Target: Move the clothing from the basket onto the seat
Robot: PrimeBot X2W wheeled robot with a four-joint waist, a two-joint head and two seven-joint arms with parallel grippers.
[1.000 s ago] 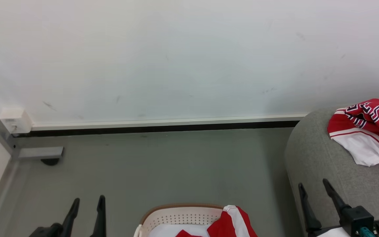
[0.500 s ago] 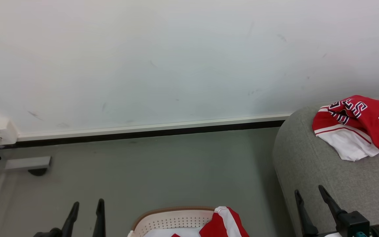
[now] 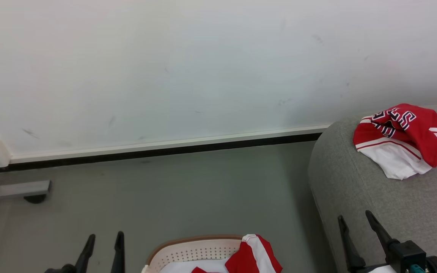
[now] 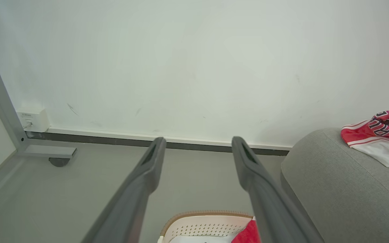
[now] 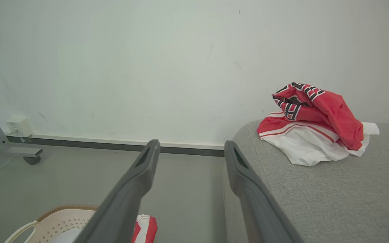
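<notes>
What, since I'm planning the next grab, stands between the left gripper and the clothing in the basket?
Nothing visible: the open left gripper sits left of the basket, and the red clothing lies exposed at its rim.

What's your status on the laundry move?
Left claw and right claw open, empty. One red garment on the seat; more clothing in the basket. Nothing seen in the way.

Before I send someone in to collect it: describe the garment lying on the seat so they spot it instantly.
Look to the big grey seat. On top, near its rounded end, lies a crumpled red garment. Unlike the other garment in the basket, it shows bold lettering.
</notes>
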